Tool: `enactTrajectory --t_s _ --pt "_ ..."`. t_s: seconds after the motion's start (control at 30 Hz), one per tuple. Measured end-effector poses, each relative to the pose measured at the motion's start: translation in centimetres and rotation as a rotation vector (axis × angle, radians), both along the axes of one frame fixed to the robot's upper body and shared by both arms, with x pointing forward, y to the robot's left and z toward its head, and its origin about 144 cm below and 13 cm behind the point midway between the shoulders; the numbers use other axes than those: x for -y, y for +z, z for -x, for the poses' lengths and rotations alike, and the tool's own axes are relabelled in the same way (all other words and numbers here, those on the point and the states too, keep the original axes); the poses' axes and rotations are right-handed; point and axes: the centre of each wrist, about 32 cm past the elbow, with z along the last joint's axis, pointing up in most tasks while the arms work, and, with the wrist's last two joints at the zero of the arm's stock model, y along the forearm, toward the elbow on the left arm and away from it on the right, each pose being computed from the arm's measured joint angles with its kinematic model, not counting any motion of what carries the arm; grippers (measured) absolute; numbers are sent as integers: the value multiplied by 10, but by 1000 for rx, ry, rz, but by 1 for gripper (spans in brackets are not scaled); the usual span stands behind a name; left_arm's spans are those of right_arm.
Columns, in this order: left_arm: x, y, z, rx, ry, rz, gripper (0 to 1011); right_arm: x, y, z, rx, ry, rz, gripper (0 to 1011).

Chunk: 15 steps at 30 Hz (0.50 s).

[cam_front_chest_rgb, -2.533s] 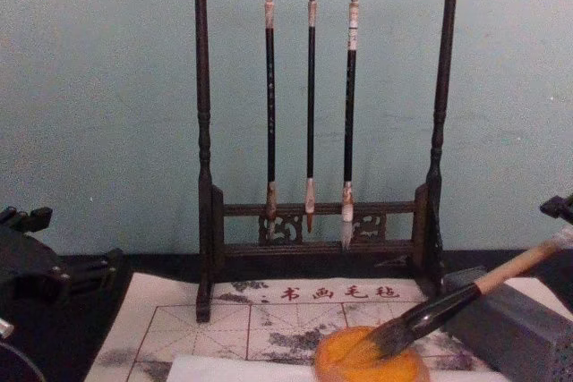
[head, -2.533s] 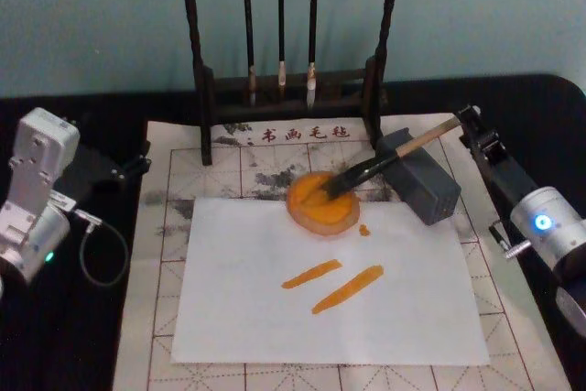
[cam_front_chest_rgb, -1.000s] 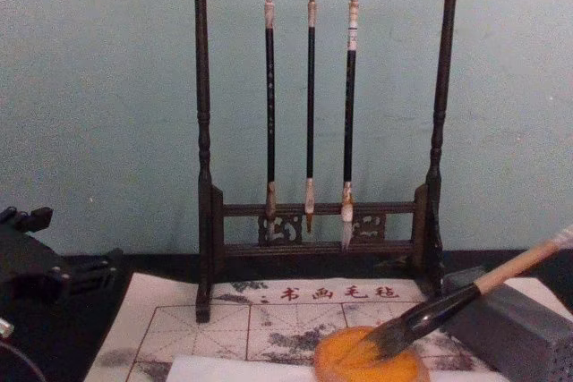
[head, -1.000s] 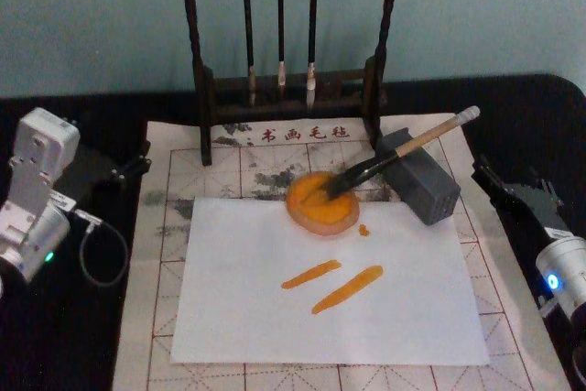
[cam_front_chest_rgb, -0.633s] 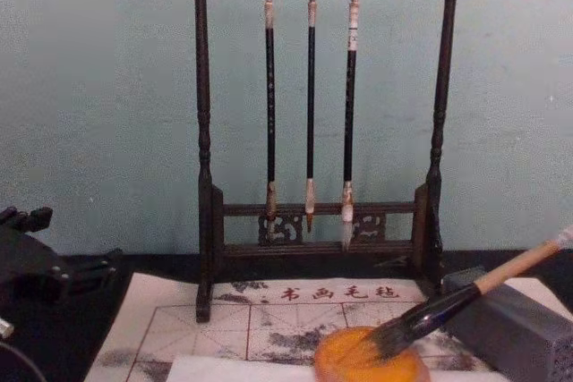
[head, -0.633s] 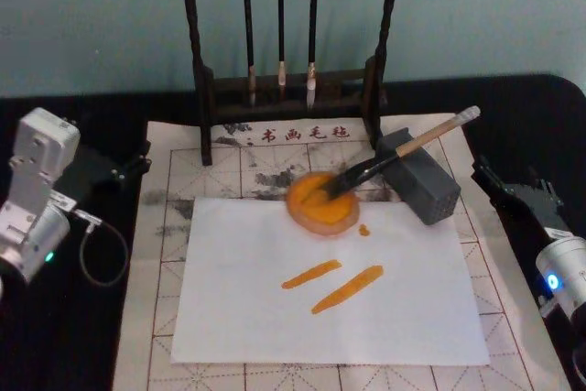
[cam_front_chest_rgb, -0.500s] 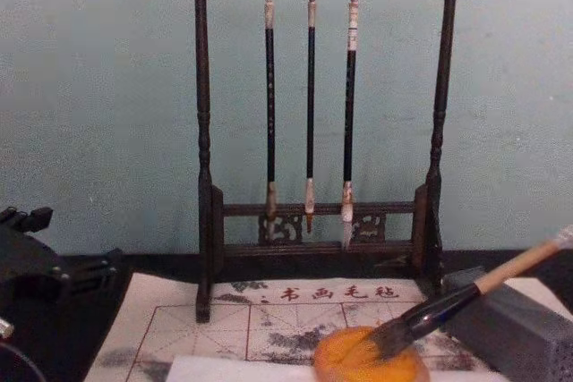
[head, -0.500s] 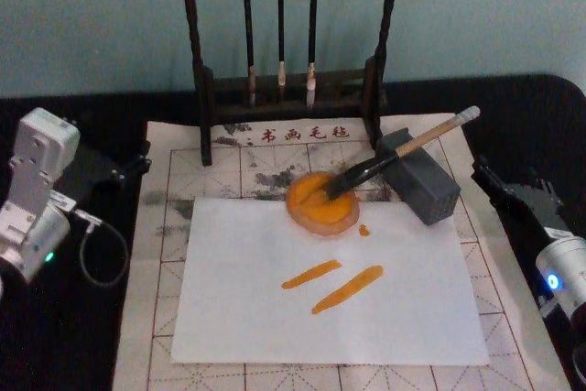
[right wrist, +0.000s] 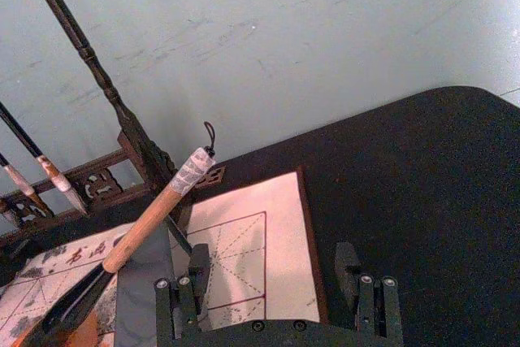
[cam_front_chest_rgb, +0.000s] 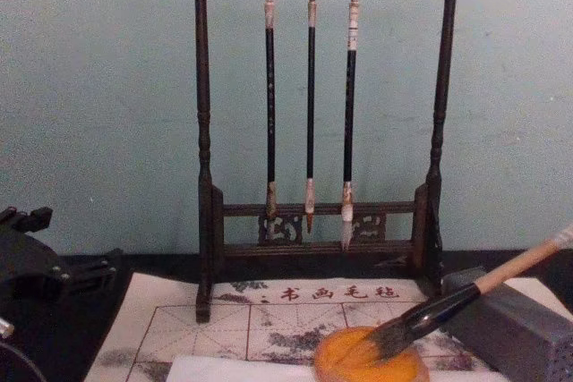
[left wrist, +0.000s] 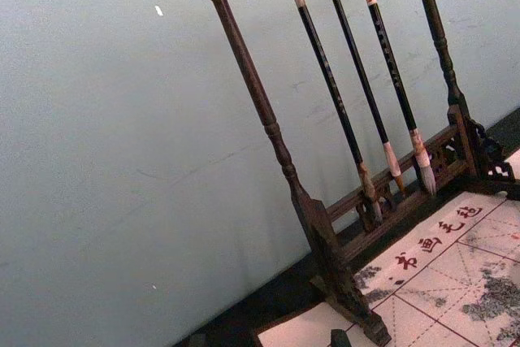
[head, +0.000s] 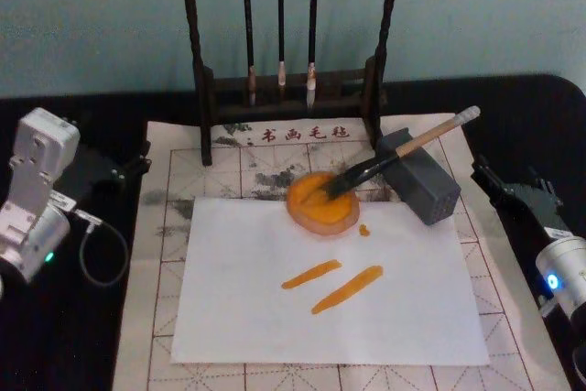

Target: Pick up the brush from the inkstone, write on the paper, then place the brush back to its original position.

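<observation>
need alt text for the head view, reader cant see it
A large brush rests with its bristles in an orange dish and its handle propped on a grey block, above a white paper bearing two orange strokes. The open right gripper sits apart at the right, the left gripper at the left, a brush rack behind.

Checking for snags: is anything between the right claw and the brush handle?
Nothing visible. The right claw, open, sits right of the grey block; the brush handle's free end juts toward it over bare mat.
</observation>
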Motion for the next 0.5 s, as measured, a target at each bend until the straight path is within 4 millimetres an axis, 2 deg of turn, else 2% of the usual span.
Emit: enactTrajectory --t_s 0.5 --pt "0 0 0 0 0 0 1001 0 0 0 0 0 0 1002"
